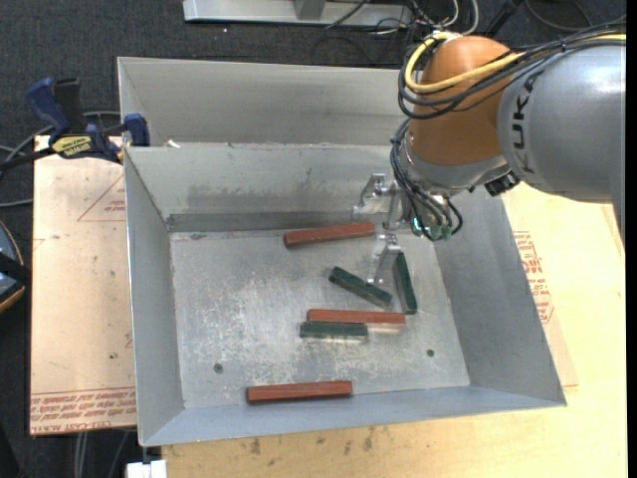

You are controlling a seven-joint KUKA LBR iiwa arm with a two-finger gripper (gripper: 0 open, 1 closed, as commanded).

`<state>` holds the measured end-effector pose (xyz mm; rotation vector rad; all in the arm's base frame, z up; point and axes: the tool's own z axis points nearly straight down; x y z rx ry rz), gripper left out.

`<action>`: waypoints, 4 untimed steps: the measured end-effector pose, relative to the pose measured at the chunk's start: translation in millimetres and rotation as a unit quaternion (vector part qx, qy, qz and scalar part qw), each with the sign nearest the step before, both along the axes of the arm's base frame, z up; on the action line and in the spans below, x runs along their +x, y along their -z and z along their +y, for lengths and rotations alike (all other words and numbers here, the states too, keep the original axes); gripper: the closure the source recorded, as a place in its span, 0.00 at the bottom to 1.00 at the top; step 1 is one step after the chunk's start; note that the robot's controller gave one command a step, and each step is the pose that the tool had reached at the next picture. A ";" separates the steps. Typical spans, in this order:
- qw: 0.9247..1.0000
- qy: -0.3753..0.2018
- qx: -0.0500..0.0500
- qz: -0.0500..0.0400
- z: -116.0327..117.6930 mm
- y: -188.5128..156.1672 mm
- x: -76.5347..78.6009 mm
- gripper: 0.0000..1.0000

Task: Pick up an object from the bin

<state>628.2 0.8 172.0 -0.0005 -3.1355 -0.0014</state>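
I see a brown bar (328, 235) just left of the pincer (384, 267). Below the pincer on my screen, a red bar (355, 317) and a green bar (333, 332) lie side by side. Further down-left, well apart from it, a long bar (299, 392) lies alone.

Gripper (386, 267) sits low over the bin's right-middle floor, and I find it crowded there. A slanted green bar (360, 286) lies just to its view-left, and a second green bar (404, 283) runs frontward just to its view-right. Immediately in front lies a middle red-brown bar (355, 317) with a third green bar (333, 332) close alongside. Behind and view-left, a rear red-brown bar (328, 235) lies near the back wall's foot. Bare floor (239, 307) opens well to the gripper's view-left. The right sloping wall (478, 297) stands near. A front red-brown bar (299, 392) lies well forward.
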 end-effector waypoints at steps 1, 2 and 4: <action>1.000 0.000 0.000 -0.004 0.0 -4.9 1.7 0.00; 1.000 0.013 0.001 -0.005 0.7 90.4 -22.6 1.00; 1.000 0.014 0.000 -0.003 10.2 -118.1 -30.2 1.00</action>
